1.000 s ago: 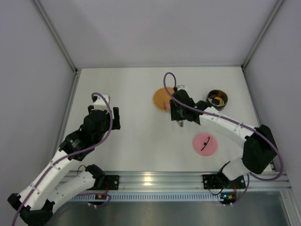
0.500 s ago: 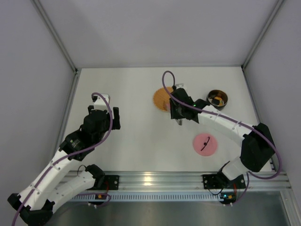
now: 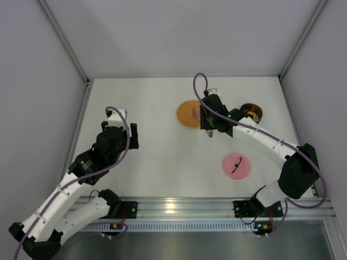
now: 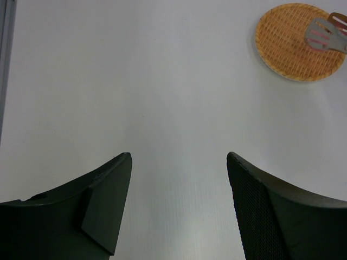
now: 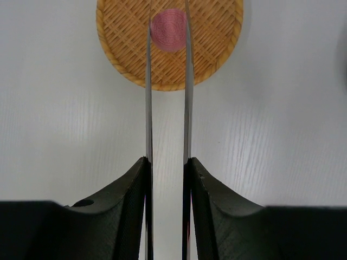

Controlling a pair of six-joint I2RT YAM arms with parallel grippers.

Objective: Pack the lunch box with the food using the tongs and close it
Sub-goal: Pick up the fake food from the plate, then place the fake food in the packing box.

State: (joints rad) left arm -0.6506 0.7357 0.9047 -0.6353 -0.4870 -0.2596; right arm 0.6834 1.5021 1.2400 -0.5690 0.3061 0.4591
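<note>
My right gripper (image 5: pixel 167 160) (image 3: pixel 208 122) is shut on the tongs (image 5: pixel 148 97), pressing their two thin silver arms close together. Between the tong tips sits a round pink piece of food (image 5: pixel 169 30), over the woven orange mat (image 5: pixel 217 38) (image 3: pixel 187 114). The tong head (image 4: pixel 324 34) also shows in the left wrist view, above the mat's far side. The steel lunch box (image 3: pixel 254 110) stands right of the mat, partly behind my right arm, with orange food inside. My left gripper (image 4: pixel 179 157) (image 3: pixel 133 135) hangs open over bare table at the left.
The pink disc lid (image 3: pixel 237 164) with a dark handle lies on the table nearer the arm bases, below the lunch box. Grey walls close in the table on three sides, and a metal rail runs along its near edge.
My right gripper has closed further on the tongs and shifted slightly toward the far wall. The pink piece at the mat's edge still shows from above. The left arm has not moved.
</note>
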